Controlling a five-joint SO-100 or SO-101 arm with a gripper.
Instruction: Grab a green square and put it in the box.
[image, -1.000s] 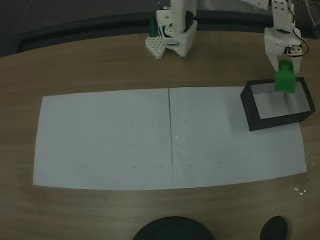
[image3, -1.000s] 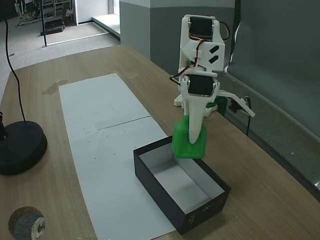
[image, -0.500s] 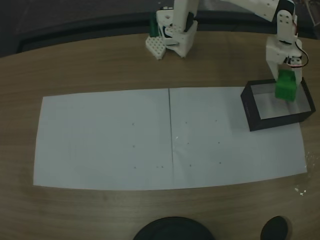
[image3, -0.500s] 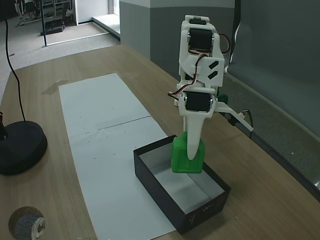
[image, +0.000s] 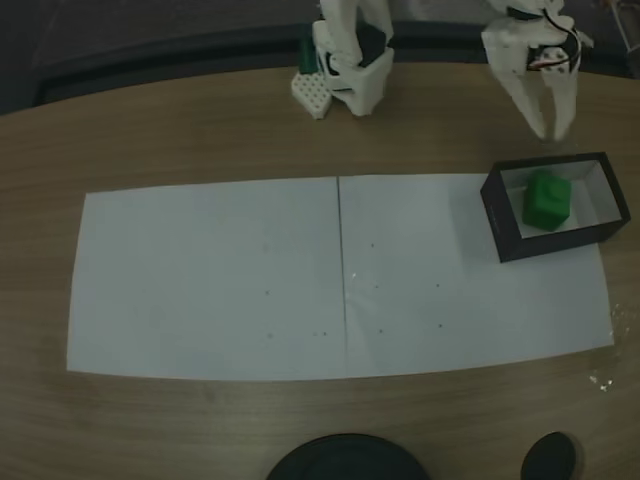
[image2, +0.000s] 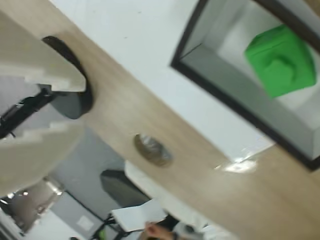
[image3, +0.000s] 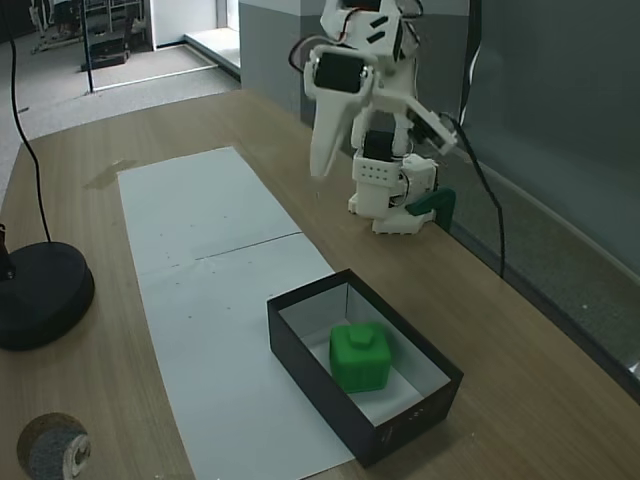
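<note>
gripper (image: 549, 128) now hangs empty, fingers apart, lifted clear of the box (image: 497, 212) — a couple of seconds ago it clamped the green square (image: 547, 200); that cube now rests inside the box

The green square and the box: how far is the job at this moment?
Done: the green square sits on the white floor inside the box; in a fixed view it is inside the black walls too. In hand: nothing. The gripper is open, empty and raised clear of the box. Left: apparently nothing of the task itself; the arm may only need to go back to rest.
</note>
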